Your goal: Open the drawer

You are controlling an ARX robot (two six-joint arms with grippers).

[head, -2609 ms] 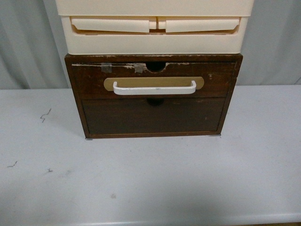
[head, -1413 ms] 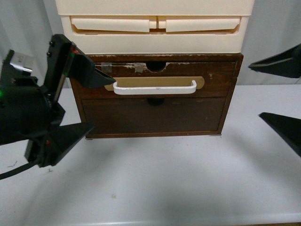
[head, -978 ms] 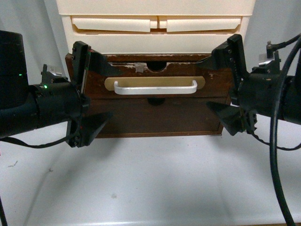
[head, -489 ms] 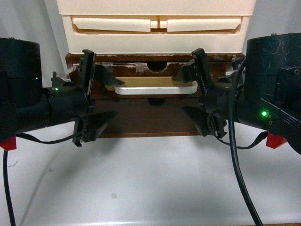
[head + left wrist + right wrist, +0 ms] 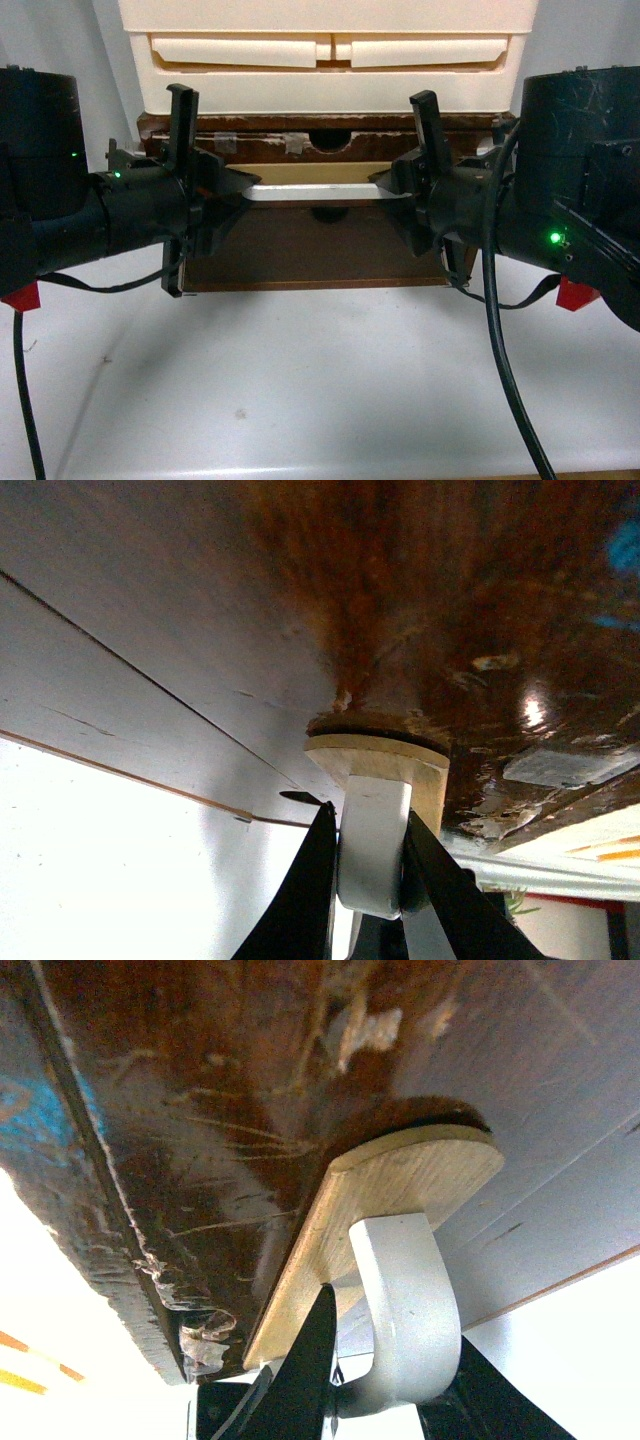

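The drawer (image 5: 270, 158) sits in the top of the dark wooden cabinet, under the cream plastic drawers (image 5: 330, 90) and above a plain brown panel (image 5: 310, 245). Its front looks flush with the frame, so I judge it is not yet pulled out.

The left gripper (image 5: 245, 192) is pressed onto the left end of the white bar handle (image 5: 315, 193), and the right gripper (image 5: 385, 192) onto the right end. In the left wrist view the black fingers (image 5: 305, 900) touch the bar on both sides. In the right wrist view the fingers (image 5: 305, 1370) hold the curved end just below the tan oval plate (image 5: 400, 1180).

The step in hand is the pull. To do it well, both arms should draw back together, straight toward the robot and level. If one side pulls harder, the wide drawer may turn and jam. The cabinet could also slide on the white table (image 5: 320, 380), so a slow and steady pull seems safer.
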